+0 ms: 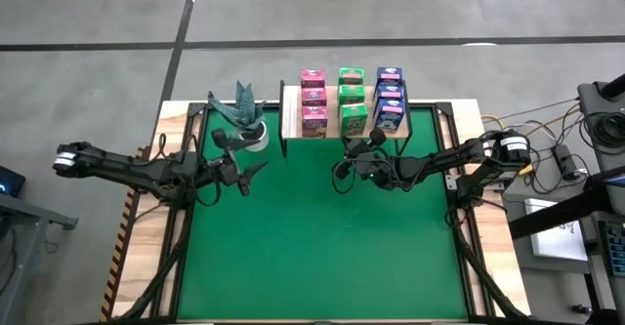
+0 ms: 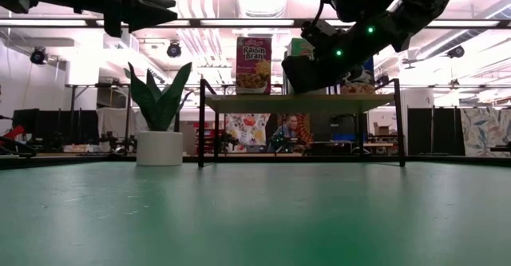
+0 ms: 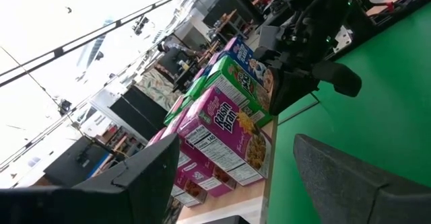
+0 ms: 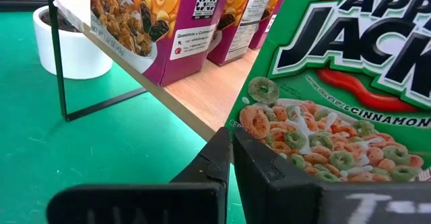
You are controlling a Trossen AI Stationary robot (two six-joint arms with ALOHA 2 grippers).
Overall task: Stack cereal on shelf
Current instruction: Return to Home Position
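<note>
**Ana:** Cereal first. Where is it?

**Ben:** All nine cartons stand on the shelf (image 1: pixel 291 110): the pink row (image 1: pixel 313 102), the green row (image 1: pixel 353 101) and the blue row (image 1: pixel 390 99), each colour lined up front to back. None lies on the desk (image 1: pixel 322 257).

**Ana:** And the hands?

**Ben:** The right hand (image 4: pixel 231 140) hovers above the desk just in front of the front green box (image 4: pixel 337 103). Its fingers are pressed together with nothing between them. The left hand (image 3: pixel 236 157) hangs over the desk near the potted plant (image 1: pixel 244 120), fingers spread wide and empty.

**Ana:** So which step is this?

**Ben:** I'd say the stocking is finished and only the retreat to rest remains.

**Ana:** What does that call for?

**Ben:** The right arm should draw straight back from the shelf edge before it lifts or swings. The green box sits so close that a sideways sweep could clip it and spoil the row. The left arm only has to stay off the plant's leaves as it folds away.
</note>
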